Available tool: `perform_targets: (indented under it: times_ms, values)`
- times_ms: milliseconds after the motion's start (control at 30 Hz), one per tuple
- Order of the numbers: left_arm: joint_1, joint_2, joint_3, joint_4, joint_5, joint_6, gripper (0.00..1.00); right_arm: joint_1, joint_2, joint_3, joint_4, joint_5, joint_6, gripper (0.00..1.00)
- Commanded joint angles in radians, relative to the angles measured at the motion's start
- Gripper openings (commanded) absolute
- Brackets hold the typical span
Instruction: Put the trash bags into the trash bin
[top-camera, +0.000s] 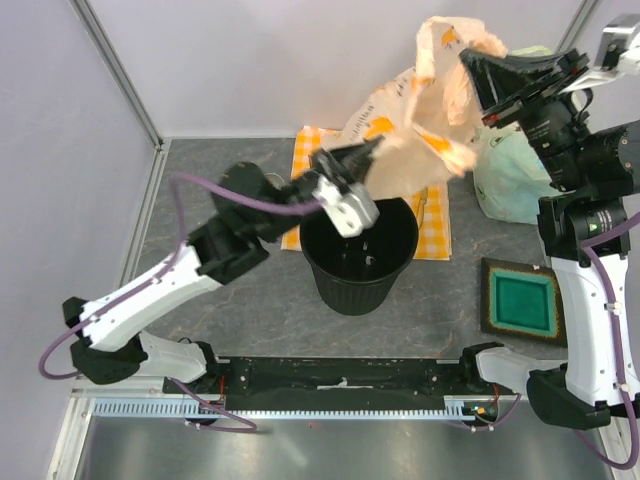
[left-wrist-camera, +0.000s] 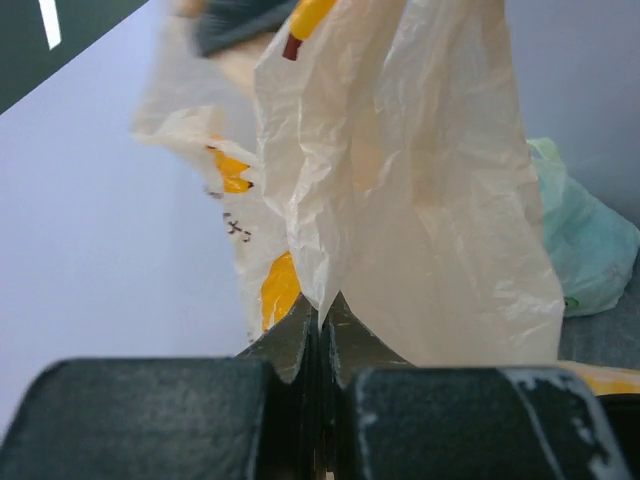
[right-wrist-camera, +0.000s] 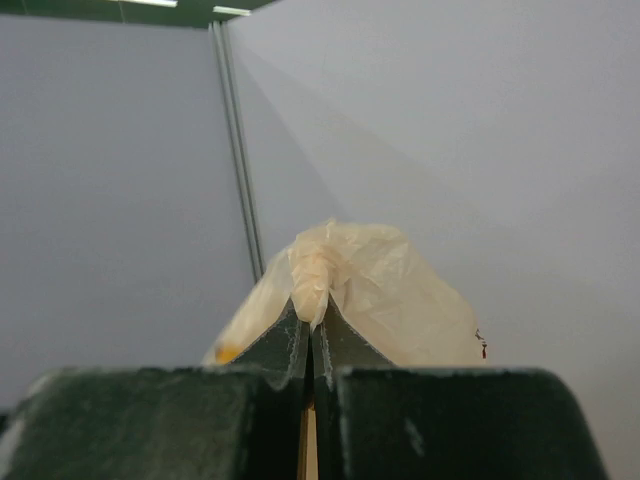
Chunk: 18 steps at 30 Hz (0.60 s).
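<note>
Trash bag (top-camera: 405, 125), pinched by left gripper (top-camera: 373, 149) and higher right gripper (top-camera: 466, 62), overhangs bin (top-camera: 350, 290).

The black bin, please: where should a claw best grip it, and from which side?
Probably the near rim of the black bin, coming straight down from above, one finger inside the wall and one outside. It stands upright with its mouth open, and its tapering wall looks too wide to span. The far rim lies under the peach-orange bag and the left claw.
</note>
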Motion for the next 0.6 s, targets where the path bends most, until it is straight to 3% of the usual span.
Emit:
perform_targets:
  times_ms: [0,233,567]
  values:
    - [0.077,-0.090,0.175,-0.142,0.072,-0.378,0.02,-0.001,-0.042,-0.068,-0.113,-0.156,-0.001,0.00]
    - [0.167,-0.027,0.387,-0.265,0.083,-0.590,0.02,-0.001,-0.125,-0.218,-0.165,-0.307,0.111,0.00]
    - [0.173,0.007,0.383,-0.262,0.119,-0.673,0.02,-0.001,-0.185,-0.154,-0.415,-0.267,-0.004,0.00]
